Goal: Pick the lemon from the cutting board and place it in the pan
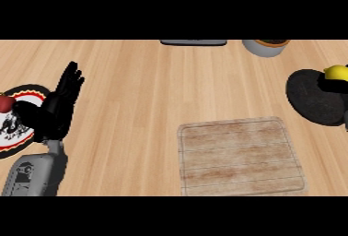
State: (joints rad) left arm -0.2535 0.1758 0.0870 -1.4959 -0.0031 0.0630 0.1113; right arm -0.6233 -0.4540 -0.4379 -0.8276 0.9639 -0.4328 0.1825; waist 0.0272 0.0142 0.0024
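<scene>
Along the right edge of the head view, the dark round pan [314, 97] lies partly cut off by the frame, and the yellow lemon [336, 72] sits at its upper right rim, over the pan. Black fingers of the right hand [338, 86] lie just under the lemon and touch it; so little of the hand shows that whether they curl round the fruit cannot be told. The lemon is partly cut by the frame edge, so its long axis cannot be read.

Below and left of the pan, the wooden cutting board [239, 156] lies flat with nothing on it, its pale planks running across. Its near edge meets the bottom of the view, and a strip of bare counter separates its right corner from the pan.

The light wooden counter [142, 83] stretches wide and open between the board and the left side. At the left edge the left hand [60, 103] stands open, fingers straight and pointing up, resting above its grey forearm [35, 173]. Behind it lies a round plate [27, 92] with a black and red rim, carrying a red item [5, 102] that is partly hidden.

At the top edge sit a dark flat object [194, 42] and a grey pot [265, 47], both cut off by the frame and well apart from the board.
</scene>
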